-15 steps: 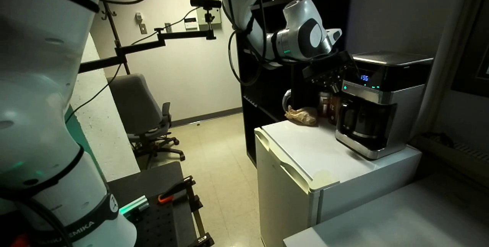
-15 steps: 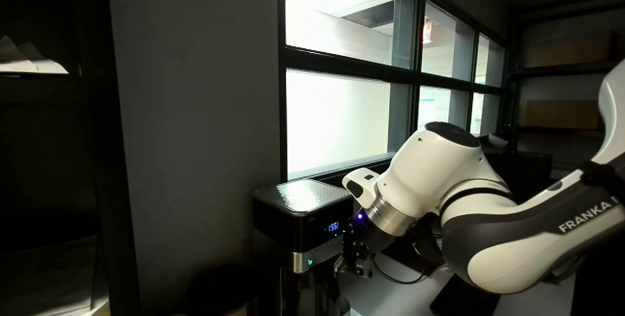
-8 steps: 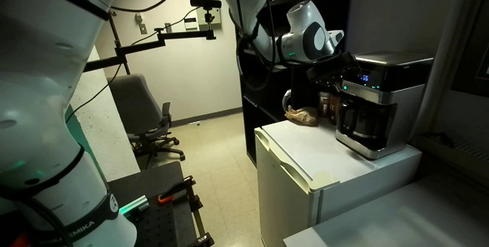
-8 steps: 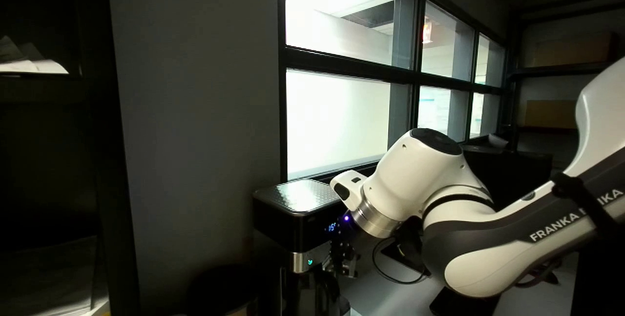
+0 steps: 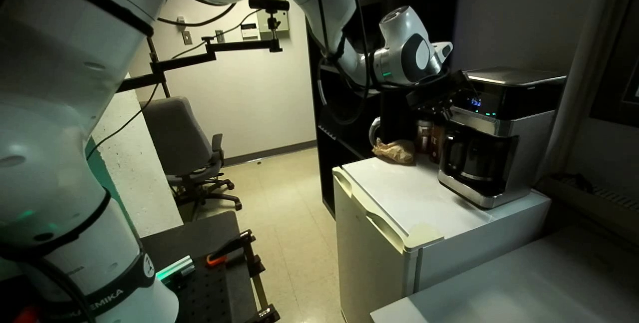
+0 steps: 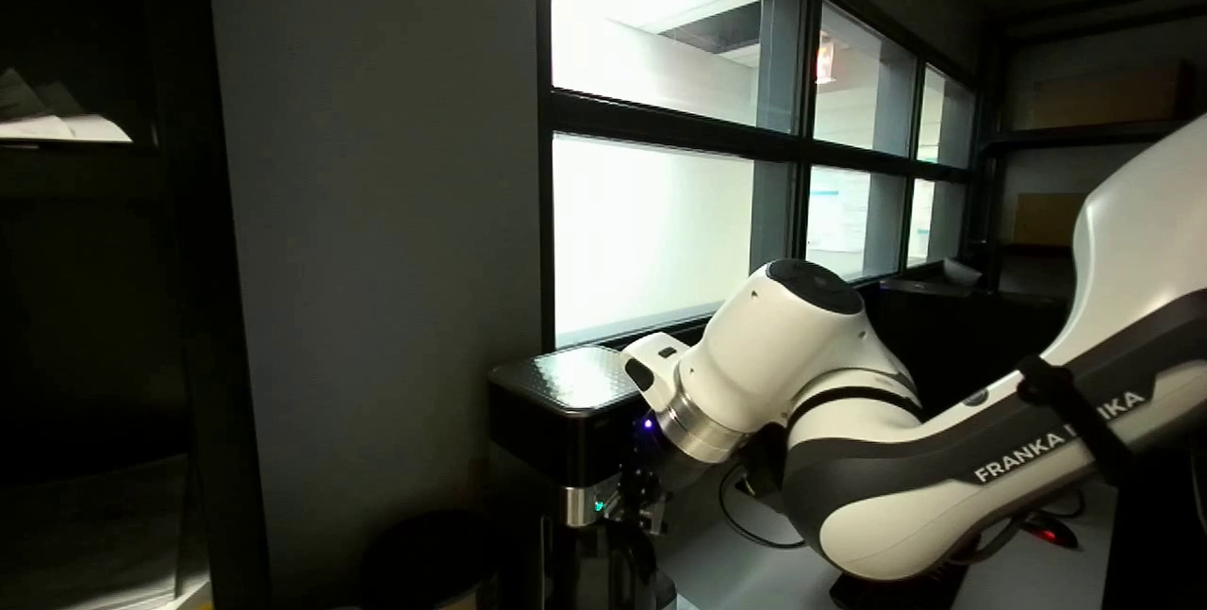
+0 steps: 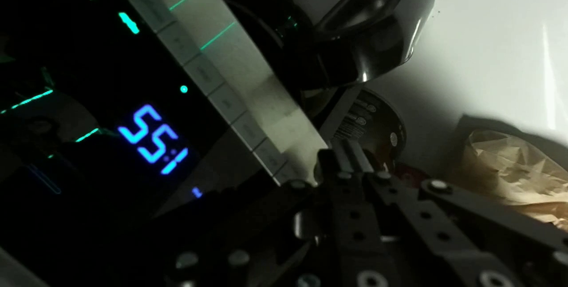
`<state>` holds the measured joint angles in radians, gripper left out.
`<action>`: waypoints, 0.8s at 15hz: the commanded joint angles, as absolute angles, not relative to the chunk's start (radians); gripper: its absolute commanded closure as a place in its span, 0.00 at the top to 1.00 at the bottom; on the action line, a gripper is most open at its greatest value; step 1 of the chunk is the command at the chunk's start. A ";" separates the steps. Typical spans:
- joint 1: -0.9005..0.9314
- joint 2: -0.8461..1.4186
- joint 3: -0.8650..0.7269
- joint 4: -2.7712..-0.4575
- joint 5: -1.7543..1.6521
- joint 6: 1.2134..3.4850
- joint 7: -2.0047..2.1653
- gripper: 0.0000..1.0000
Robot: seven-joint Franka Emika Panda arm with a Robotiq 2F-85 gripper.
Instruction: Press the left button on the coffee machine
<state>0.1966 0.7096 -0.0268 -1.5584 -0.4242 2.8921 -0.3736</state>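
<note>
The coffee machine (image 5: 531, 146) is a silver-and-black box with a lit clock display and a dark carafe (image 5: 477, 158). It also shows in the other exterior picture (image 6: 533, 440). A small green-lit button (image 6: 599, 505) sits at the left end of its silver strip. My gripper (image 5: 448, 113) is shut and empty at that end of the strip. In an exterior view its tips (image 6: 613, 508) are right beside the green light; I cannot tell whether they touch. In the wrist view the closed tips (image 7: 348, 156) overlap the lower end of the silver strip (image 7: 253, 69), hiding the button there.
The machine stands on a white cabinet (image 5: 409, 188). Beside it are a can (image 7: 372, 118) and a crumpled brown paper bag (image 5: 394, 151). The carafe's black handle (image 7: 377, 43) sticks out below the strip. A black shelf (image 5: 349, 133) stands behind the arm.
The arm has moved closer to the machine, its tips reaching the strip's left end. The gripper now covers the green light in one exterior view and the clock display in the other.
</note>
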 commanded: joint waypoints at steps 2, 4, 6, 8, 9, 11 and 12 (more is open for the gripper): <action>0.219 0.760 -0.050 -1.476 -0.453 2.897 -0.352 0.00; 0.221 0.768 -0.049 -1.465 -0.452 2.895 -0.353 0.00; 0.223 0.774 -0.048 -1.458 -0.451 2.893 -0.354 0.00; 0.224 0.778 -0.048 -1.453 -0.450 2.890 -0.355 0.00; 0.223 0.776 -0.044 -1.457 -0.448 2.889 -0.358 0.00; 0.219 0.755 -0.037 -1.489 -0.449 2.893 -0.364 0.00; 0.217 0.733 -0.032 -1.523 -0.451 2.899 -0.368 0.00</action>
<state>0.2135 0.7443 -0.0300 -1.5102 -0.4247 2.8905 -0.3737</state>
